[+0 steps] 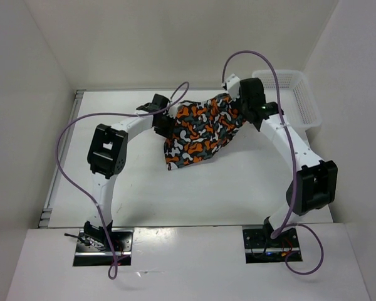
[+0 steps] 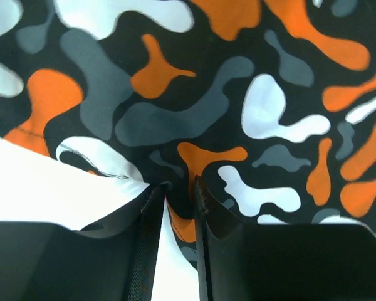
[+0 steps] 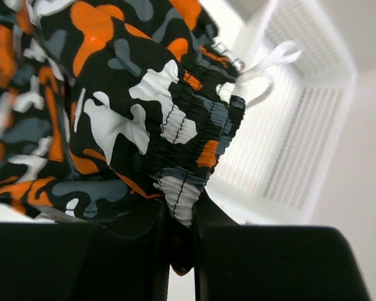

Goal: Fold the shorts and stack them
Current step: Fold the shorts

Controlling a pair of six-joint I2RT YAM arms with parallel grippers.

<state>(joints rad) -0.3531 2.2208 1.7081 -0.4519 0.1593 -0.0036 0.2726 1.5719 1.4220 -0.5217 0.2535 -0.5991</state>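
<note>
The camouflage shorts hang stretched between my two grippers above the far middle of the table, their lower edge drooping toward the table. My left gripper is shut on the shorts' left edge; in the left wrist view the cloth fills the frame and a fold sits between the fingers. My right gripper is shut on the elastic waistband, pinched between its jaws. A white drawstring dangles from the waistband.
A white mesh basket stands at the far right, just behind the right gripper; it also shows in the right wrist view. White walls enclose the table on the left, back and right.
</note>
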